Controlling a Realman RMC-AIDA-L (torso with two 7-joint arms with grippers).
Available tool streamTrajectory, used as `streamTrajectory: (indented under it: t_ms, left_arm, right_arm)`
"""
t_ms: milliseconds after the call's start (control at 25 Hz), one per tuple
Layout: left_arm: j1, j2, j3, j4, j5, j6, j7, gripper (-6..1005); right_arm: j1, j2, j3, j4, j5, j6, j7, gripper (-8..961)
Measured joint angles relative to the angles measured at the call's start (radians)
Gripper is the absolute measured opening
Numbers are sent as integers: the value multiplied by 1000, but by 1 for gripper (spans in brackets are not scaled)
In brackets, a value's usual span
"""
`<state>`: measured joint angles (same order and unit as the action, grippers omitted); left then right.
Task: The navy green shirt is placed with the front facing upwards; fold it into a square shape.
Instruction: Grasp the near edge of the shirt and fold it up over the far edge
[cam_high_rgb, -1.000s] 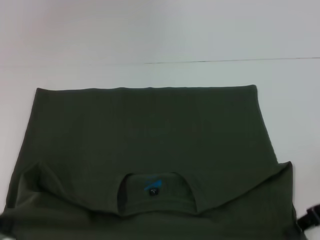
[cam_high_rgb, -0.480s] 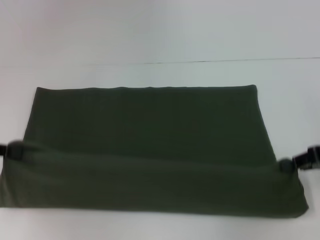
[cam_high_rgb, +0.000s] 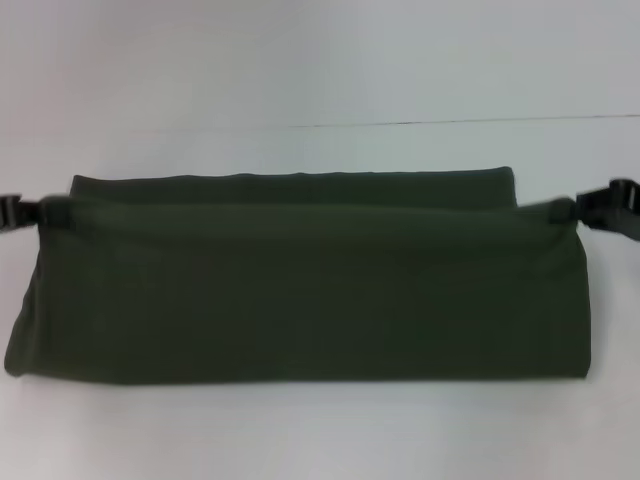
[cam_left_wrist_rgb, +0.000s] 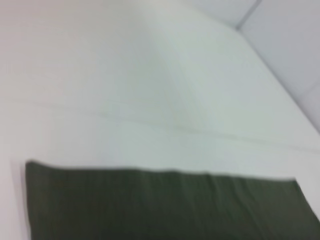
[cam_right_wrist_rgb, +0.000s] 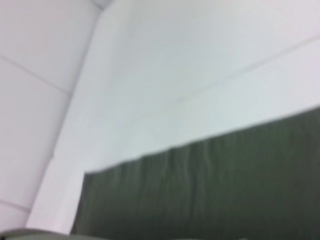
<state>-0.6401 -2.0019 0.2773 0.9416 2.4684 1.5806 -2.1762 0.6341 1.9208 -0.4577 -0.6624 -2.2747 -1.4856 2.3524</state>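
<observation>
In the head view the navy green shirt (cam_high_rgb: 300, 290) lies across the middle of the white counter (cam_high_rgb: 320, 70) as a wide band, plain green side up; its doubled-over layer is pinched at the 9 o'clock corner by the left tool (cam_high_rgb: 30, 212) and at the 3 o'clock corner by the right tool (cam_high_rgb: 590, 207), each apparently closed on the cloth, though blur softens both. The left wrist view shows only a straight shirt edge (cam_left_wrist_rgb: 165, 205) on the pale counter. The right wrist view likewise shows a rippled shirt edge (cam_right_wrist_rgb: 215, 190).
</observation>
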Motion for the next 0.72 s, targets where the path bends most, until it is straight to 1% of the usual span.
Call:
streamTrajectory:
  t_ms: [40, 160, 240, 440, 720]
  left_arm:
    - [1, -7, 2, -6, -16, -27, 2, 86]
    - [1, -25, 8, -29, -62, -114, 12, 87]
    - [2, -35, 11, -44, -89, -160, 24, 87]
    - [5, -62, 12, -89, -154, -279, 59, 88]
    - [-8, -81, 15, -169, -195, -421, 107, 90]
  right_arm:
    - [1, 6, -2, 5, 17, 20, -6, 110]
    - [8, 32, -2, 11, 55, 87, -28, 111]
    - [11, 52, -2, 12, 87, 139, -48, 112]
    - [26, 91, -11, 14, 140, 249, -83, 115]
    - [43, 126, -17, 32, 187, 399, -129, 118]
